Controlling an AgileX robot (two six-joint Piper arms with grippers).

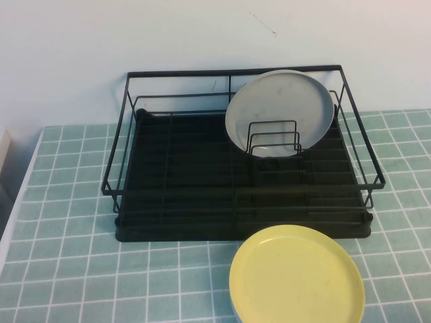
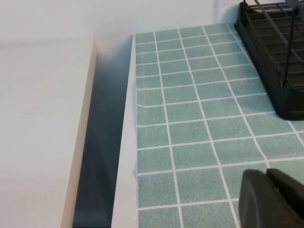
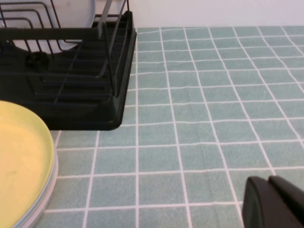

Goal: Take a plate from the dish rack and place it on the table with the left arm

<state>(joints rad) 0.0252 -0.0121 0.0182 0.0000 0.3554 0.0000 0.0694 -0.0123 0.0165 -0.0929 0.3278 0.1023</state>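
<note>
The light grey-white plate [image 1: 279, 108] stands on edge in the back right of the black wire dish rack [image 1: 182, 195], leaning behind the upright dividers; part of it shows in the right wrist view [image 3: 71, 14]. The rack's corner shows in the left wrist view [image 2: 280, 61] and in the right wrist view [image 3: 85, 80]. My left gripper [image 2: 267, 176] is shut and empty, low over the teal tiled table [image 2: 190, 109] to the left of the rack. My right gripper [image 3: 268, 183] is shut and empty over the table [image 3: 213, 95] to the right of the rack. Neither arm shows in the high view.
A yellow plate [image 1: 296, 276] lies flat on the table in front of the rack's right half, also in the right wrist view [image 3: 21, 161]. The table's left edge [image 2: 126, 142] has a dark gap and a white surface [image 2: 38, 133] beyond it.
</note>
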